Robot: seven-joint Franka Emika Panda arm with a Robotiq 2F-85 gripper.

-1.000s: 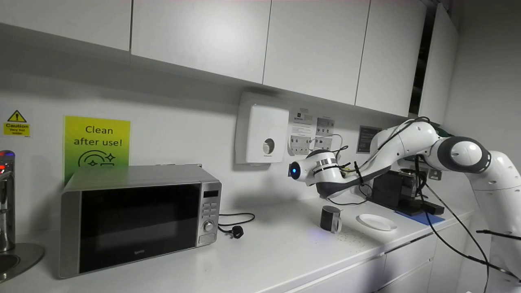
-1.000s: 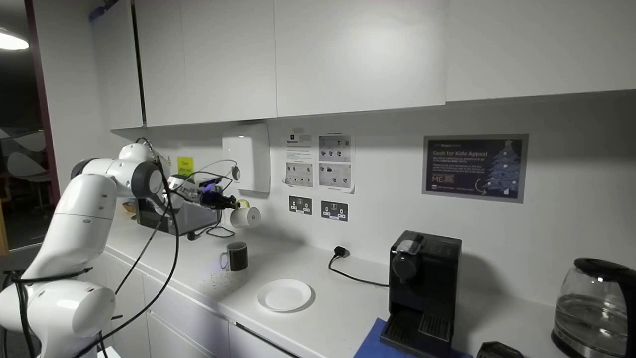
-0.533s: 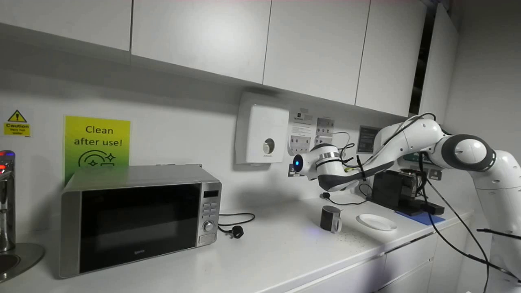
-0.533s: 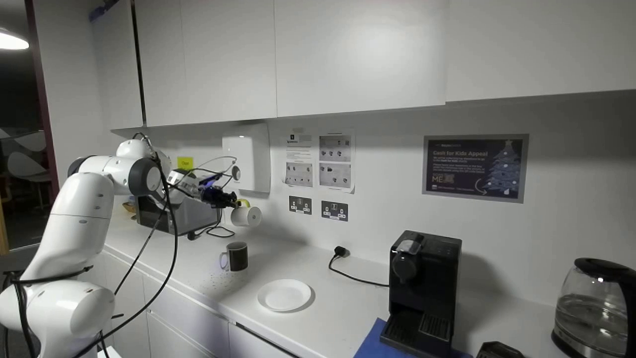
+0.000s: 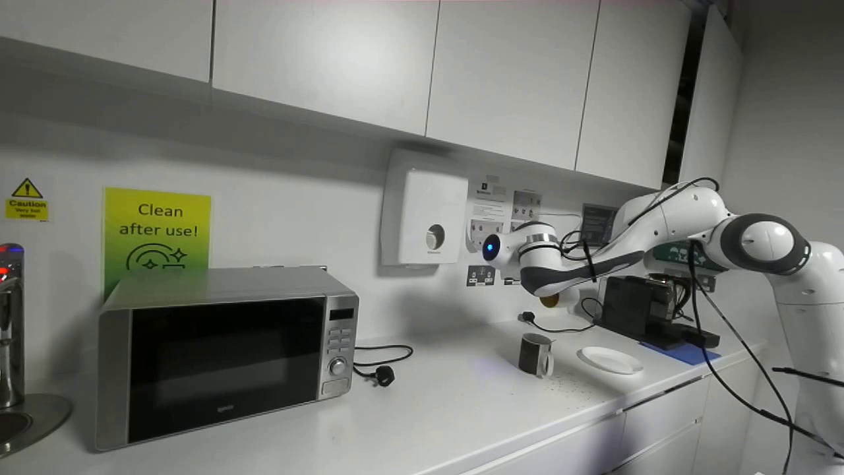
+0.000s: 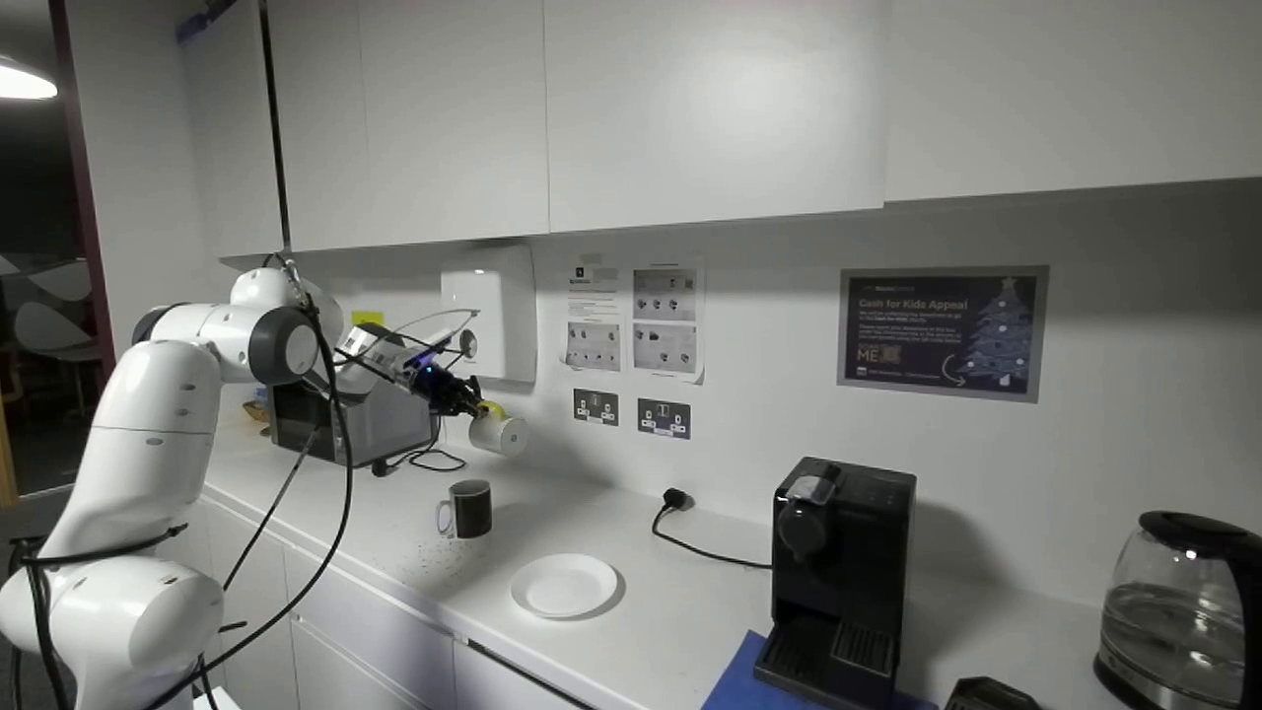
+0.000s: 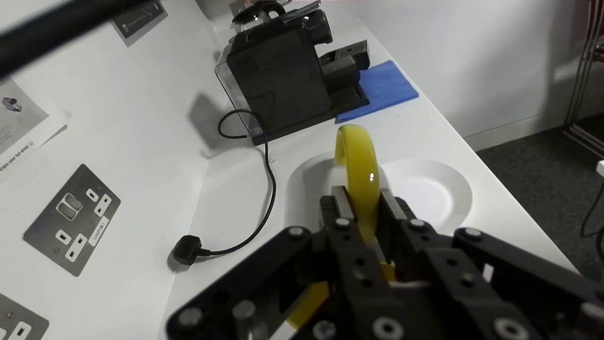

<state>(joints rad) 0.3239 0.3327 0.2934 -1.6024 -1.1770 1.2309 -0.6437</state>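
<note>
My gripper [image 7: 362, 200] is shut on the yellow handle [image 7: 361, 165] of a white mug. The handle rises between the fingertips in the wrist view. Behind it shows the mug's pale body [image 7: 302, 193], partly covered by the jaws. In an exterior view the white mug [image 6: 495, 434] hangs tipped on its side above the counter, its base facing right and slightly down. Only a yellowish bit of the mug [image 5: 550, 301] shows under the arm in an exterior view. A dark mug [image 6: 471, 510] stands upright on the counter below, and a white plate [image 6: 564, 584] lies nearby.
A black coffee machine [image 6: 843, 552] stands on a blue cloth [image 6: 735, 680], with a glass kettle [image 6: 1173, 611] beyond. The microwave [image 5: 227, 356] sits farther along the counter. A black plug [image 7: 187, 250] with its cable lies by the wall. A towel dispenser [image 5: 425, 208] hangs above.
The arm's wrist has risen and shifted toward the coffee machine side. The held mug has moved slightly the same way and its base now tips lower. The dark mug and plate have stayed put.
</note>
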